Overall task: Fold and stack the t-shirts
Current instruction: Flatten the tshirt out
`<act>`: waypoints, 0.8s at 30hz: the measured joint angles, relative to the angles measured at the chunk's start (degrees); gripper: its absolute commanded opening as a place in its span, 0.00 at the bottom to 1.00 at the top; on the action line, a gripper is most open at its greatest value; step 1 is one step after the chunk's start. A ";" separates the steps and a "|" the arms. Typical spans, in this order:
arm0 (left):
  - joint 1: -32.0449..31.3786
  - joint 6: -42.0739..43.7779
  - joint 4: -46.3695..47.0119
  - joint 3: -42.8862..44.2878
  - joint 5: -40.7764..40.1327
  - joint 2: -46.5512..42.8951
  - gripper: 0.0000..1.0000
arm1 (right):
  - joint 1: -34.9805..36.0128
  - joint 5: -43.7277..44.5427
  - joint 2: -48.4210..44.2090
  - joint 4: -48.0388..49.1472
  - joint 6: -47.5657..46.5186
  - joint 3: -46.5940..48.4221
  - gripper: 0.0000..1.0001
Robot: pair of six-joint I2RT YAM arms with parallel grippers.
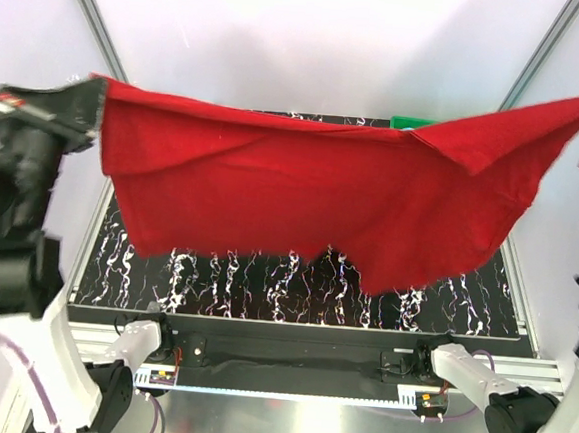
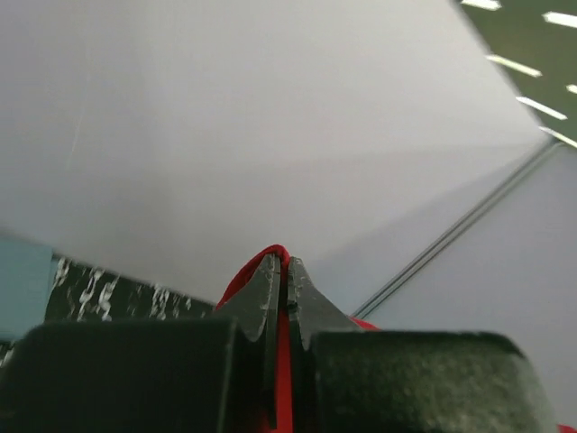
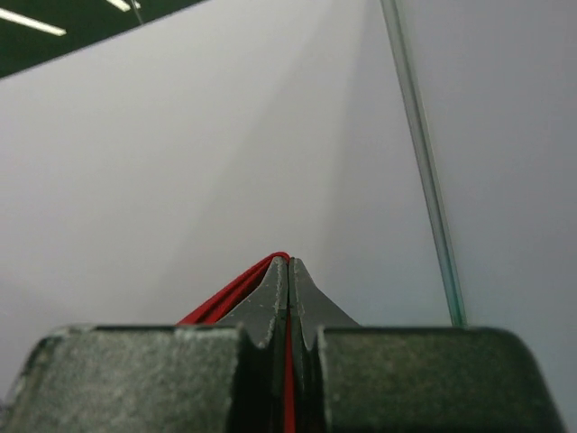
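Over black marbled table (image 1: 264,283), red t-shirt (image 1: 301,192) taut between raised left pincer (image 2: 281,271) and right pincer (image 3: 288,271), both clamped on it

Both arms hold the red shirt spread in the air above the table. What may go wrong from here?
The left gripper and right gripper each pinch only a thin edge of the red t-shirt; it might slip free and drop in a heap. The cloth hangs creased, with a flap folded over near its right end, so it may land wrinkled.
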 measured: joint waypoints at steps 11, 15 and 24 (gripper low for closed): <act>0.02 0.39 -4.74 -35.43 2.29 12.04 0.00 | 0.00 -5.01 1.18 -6.54 9.14 -26.99 0.00; 0.02 1.46 -4.96 -34.88 3.63 17.42 0.00 | 0.00 -6.05 3.28 -9.57 10.56 -29.51 0.00; -0.63 3.32 -2.54 -27.15 5.70 18.40 0.02 | -0.02 -6.10 2.58 -10.21 10.56 -26.73 0.00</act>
